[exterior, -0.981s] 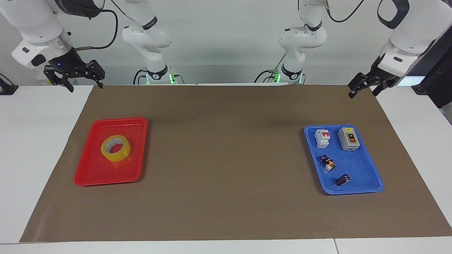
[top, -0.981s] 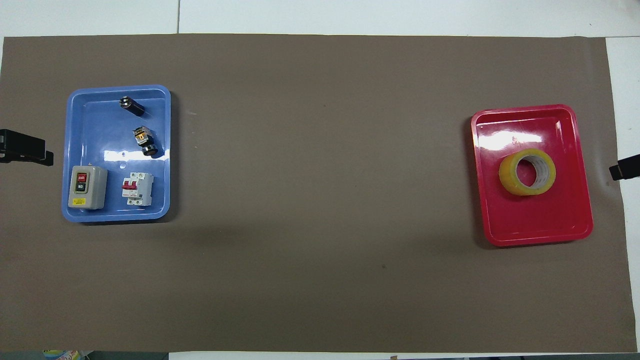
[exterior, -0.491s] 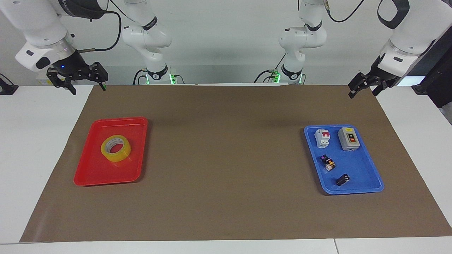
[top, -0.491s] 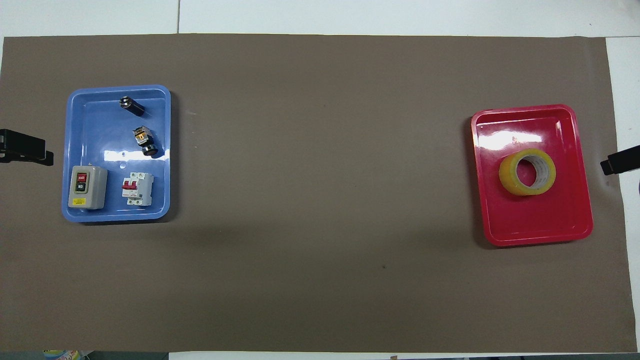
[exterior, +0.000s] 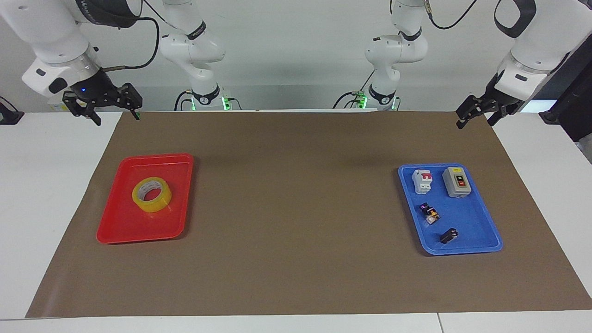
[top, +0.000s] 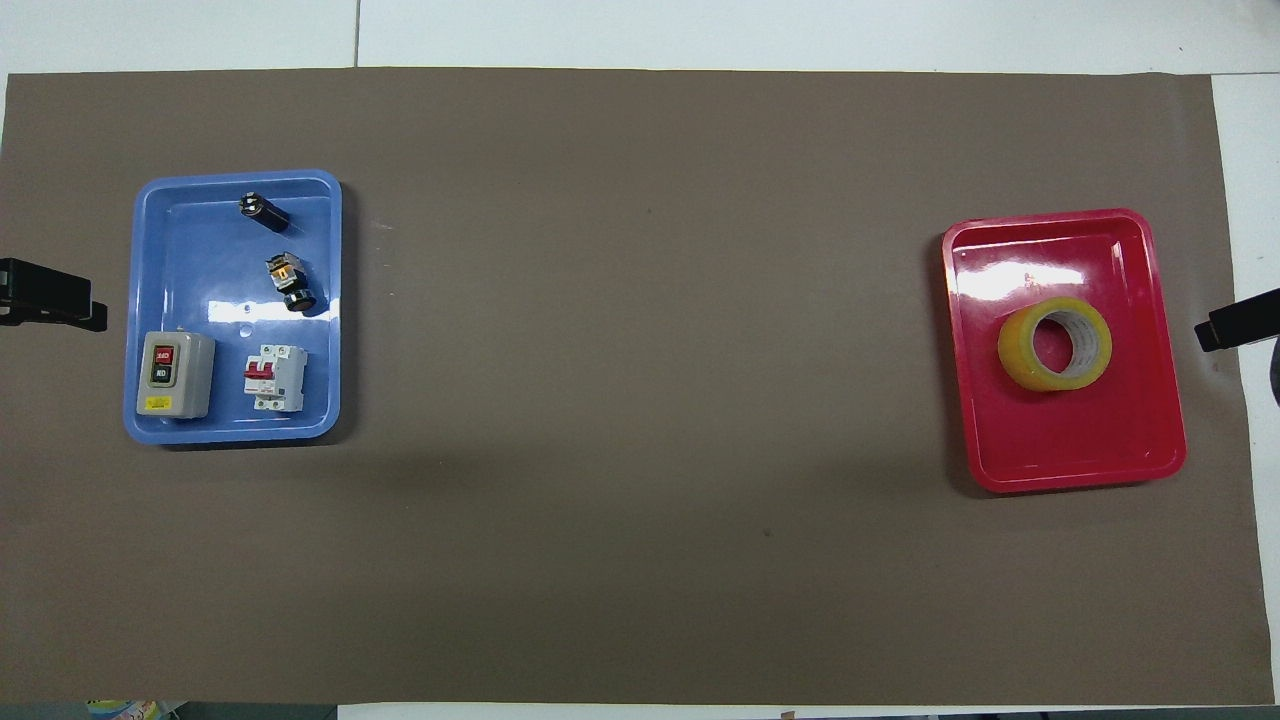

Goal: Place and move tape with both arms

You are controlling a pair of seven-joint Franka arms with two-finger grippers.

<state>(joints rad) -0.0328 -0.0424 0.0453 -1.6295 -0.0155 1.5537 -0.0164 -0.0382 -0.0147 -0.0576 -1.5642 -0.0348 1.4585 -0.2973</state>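
The tape [exterior: 151, 194] [top: 1055, 343], a yellow translucent roll with a pale core, lies flat in a red tray [exterior: 121, 226] [top: 1080, 455] toward the right arm's end of the table. My right gripper [exterior: 115, 116] hangs open and empty over the brown mat's side edge, well apart from the tape. In the overhead view only its tip [top: 1235, 325] shows, beside the red tray. My left gripper [exterior: 475, 121] waits open and empty over the mat's edge at the left arm's end, and its tip [top: 50, 300] shows beside the blue tray.
A blue tray [exterior: 476, 240] [top: 190, 240] toward the left arm's end holds a grey switch box [exterior: 456, 181], a white circuit breaker [exterior: 422, 180] and two small dark parts. A brown mat [exterior: 296, 208] covers the table between the trays.
My right gripper has shifted a little toward the red tray's side of the mat; its tip reaches further into the overhead view. The left arm, the tape and the trays have not moved.
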